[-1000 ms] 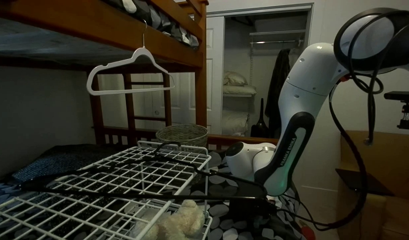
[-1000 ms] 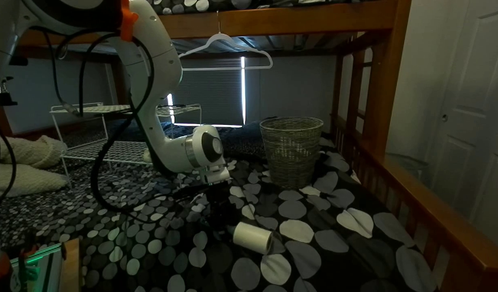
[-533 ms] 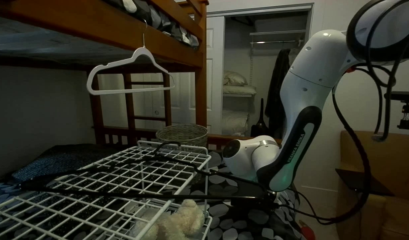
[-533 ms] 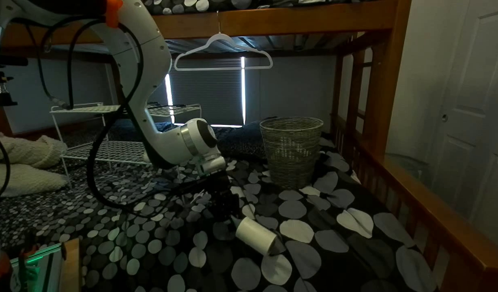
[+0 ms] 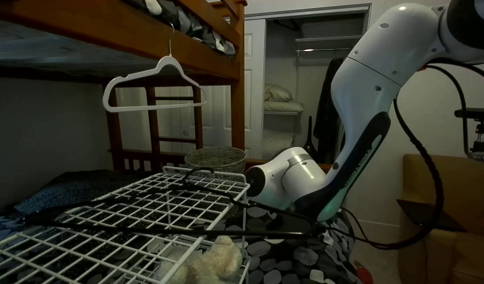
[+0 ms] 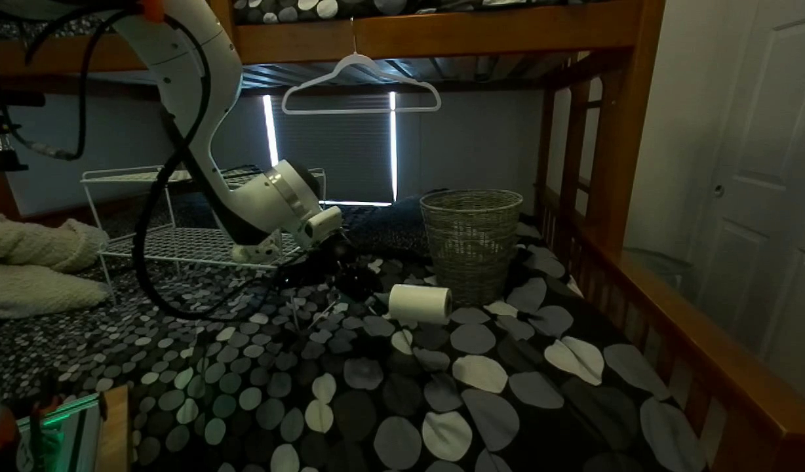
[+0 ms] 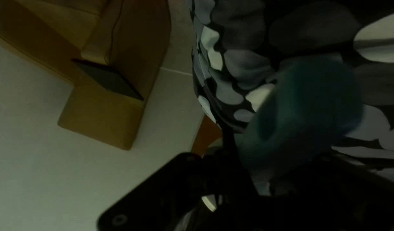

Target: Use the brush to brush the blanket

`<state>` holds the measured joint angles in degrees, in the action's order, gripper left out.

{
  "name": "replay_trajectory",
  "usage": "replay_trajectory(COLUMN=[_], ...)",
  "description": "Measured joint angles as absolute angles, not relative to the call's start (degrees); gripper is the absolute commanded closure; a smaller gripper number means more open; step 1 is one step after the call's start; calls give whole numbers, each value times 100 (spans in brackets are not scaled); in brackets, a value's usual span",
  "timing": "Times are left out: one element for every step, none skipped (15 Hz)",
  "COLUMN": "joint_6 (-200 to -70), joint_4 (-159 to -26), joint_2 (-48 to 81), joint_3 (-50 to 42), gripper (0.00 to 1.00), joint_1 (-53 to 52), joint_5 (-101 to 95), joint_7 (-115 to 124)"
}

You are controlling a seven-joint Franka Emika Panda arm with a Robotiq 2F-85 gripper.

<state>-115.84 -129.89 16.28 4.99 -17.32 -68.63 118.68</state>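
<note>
The brush shows in an exterior view as a white roll [image 6: 420, 303] with a short stem on its left, roughly level, over the bed and in front of the wicker basket. My dark gripper [image 6: 363, 285] holds it by the left end. In the wrist view the gripper [image 7: 258, 173] is shut around a blurred blue-green part of the brush [image 7: 299, 118]. The black blanket with white and grey dots [image 6: 445, 436] covers the bed and also lies below in the wrist view [image 7: 245, 64]. I cannot tell whether the roll touches it. In an exterior view the blanket [image 5: 293, 258] shows partly.
A wicker basket [image 6: 471, 252] stands right behind the roll. A white wire rack [image 6: 173, 246] is beside the arm, with a black hanger [image 5: 187, 232] on it. A white hanger [image 6: 361, 110] hangs from the upper bunk. A wooden bed rail [image 6: 697, 334] runs along the right.
The arm has drawn back, and my gripper has carried the brush upward in an exterior view, away from the near part of the blanket toward the basket. The roll has turned from slanted to nearly level.
</note>
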Motion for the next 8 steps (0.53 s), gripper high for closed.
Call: replay_trajectory(joint_6=[-11546, -11543, -11543, -11558, -11621, -11742, -11879, -12051], joint_4=[-12941, -12887, -12831, -12762, -12689, -12608, -12514, -12399], joint_2=[1637, 1655, 1679, 1716, 1770, 1840, 1932, 2053], joint_3=[543, 562, 565, 565, 566, 566, 566, 567], gripper=[95, 95, 95, 95, 95, 95, 95, 95], joint_1=[-1723, -1697, -1662, -1617, -1559, -1496, -1432, -1370], joint_5=[-7077, -7308, -7552, -7819, -8109, -8408, -8698, -8975], joint_7=[11716, 11529, 11346, 11163, 10993, 10856, 10730, 10597])
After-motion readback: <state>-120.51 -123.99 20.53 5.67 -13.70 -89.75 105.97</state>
